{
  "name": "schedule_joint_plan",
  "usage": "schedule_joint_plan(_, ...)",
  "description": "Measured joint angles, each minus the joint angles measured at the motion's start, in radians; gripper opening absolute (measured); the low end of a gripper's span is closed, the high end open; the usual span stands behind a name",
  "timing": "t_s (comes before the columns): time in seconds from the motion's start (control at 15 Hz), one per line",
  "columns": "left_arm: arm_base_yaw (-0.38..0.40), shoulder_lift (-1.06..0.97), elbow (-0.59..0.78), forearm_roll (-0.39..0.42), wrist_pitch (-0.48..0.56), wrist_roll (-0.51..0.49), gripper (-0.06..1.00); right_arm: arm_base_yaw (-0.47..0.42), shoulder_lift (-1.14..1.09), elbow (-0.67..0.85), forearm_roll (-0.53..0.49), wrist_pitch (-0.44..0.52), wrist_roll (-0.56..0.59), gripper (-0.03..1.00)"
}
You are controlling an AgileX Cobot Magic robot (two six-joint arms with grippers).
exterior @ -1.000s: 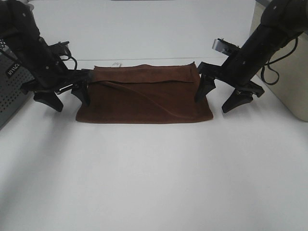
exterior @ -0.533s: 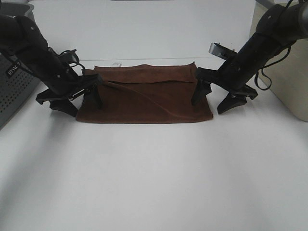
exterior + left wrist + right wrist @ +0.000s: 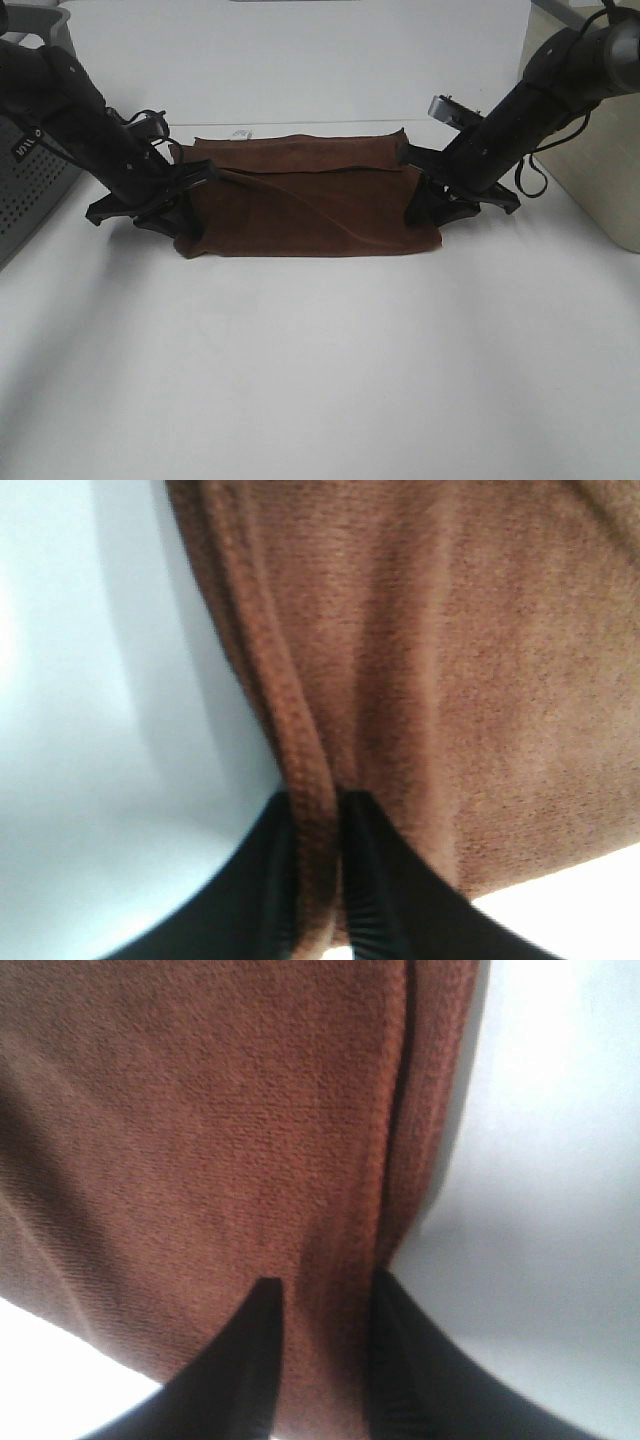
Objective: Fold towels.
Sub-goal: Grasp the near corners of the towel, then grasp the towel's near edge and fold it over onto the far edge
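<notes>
Grasp step: left pincer [image 3: 318, 880] and right pincer [image 3: 322, 1360] each clamped on an end hem of the towel [image 3: 310, 200]. Next likely: lift in sync, fold over on the bench [image 3: 320, 380].

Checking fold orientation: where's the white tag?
Exterior high view: the white tag lies on the far edge of the towel, left of middle, beyond the left gripper.

exterior: high, frontal, wide | wrists: close-up, sharing towel [image 3: 310, 205] ends

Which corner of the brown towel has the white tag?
The far corner on the left hand side, where the tag pokes out; the others show none.
</notes>
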Motion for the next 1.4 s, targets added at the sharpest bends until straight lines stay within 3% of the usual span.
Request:
schedule_joint_plan(0.07,0.000,0.001,0.000,0.000,0.003,0.000,0.05,0.000,0.013,-0.003,0.010,0.003,0.010,0.17)
schedule_joint_plan(0.2,0.000,0.001,0.000,0.008,0.019,0.000,0.01,0.000,0.023,-0.009,0.015,0.012,0.031,0.00)
schedule_joint_plan(0.47,0.000,-0.076,0.007,0.108,0.090,0.000,0.01,0.000,-0.021,0.020,-0.037,0.067,0.051,0.00)
schedule_joint_plan(0.67,0.000,-0.150,0.051,0.120,0.123,0.000,0.01,0.000,-0.117,0.148,-0.042,0.050,0.055,0.00)
schedule_joint_plan(1.0,0.000,-0.242,0.243,0.122,0.164,0.000,0.01,0.001,-0.221,0.329,-0.044,0.052,0.049,0.00)
schedule_joint_plan(1.13,0.000,-0.247,0.231,0.120,0.154,-0.010,0.01,0.001,-0.241,0.303,-0.044,0.049,0.049,0.00)
schedule_joint_plan(1.4,0.000,-0.231,0.058,0.126,0.109,-0.093,0.01,0.001,-0.196,0.083,-0.046,0.059,0.052,0.00)
